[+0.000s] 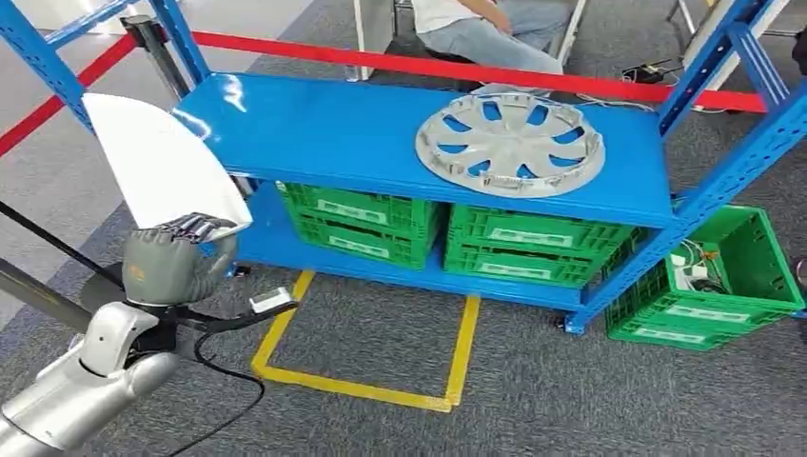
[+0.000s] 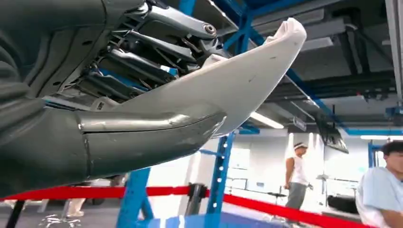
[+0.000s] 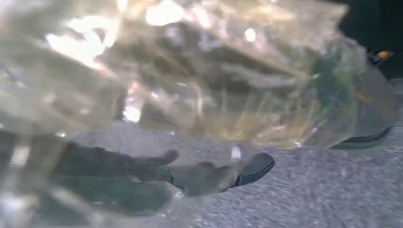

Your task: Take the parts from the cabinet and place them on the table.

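The left robot hand (image 1: 171, 262) grips a white curved part (image 1: 162, 157), holding it up beside the blue rack (image 1: 314, 133). A grey wheel cover (image 1: 510, 143) lies on the rack's top shelf. Green crates (image 1: 366, 221) below have white labels too blurry to read. The right robot hand (image 3: 157, 173) holds crinkly clear plastic (image 3: 199, 71).

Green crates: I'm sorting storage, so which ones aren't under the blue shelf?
The two stacked green crates on the floor beside the rack's right end, with cables inside the top one. The other green crates sit on the lower shelf.
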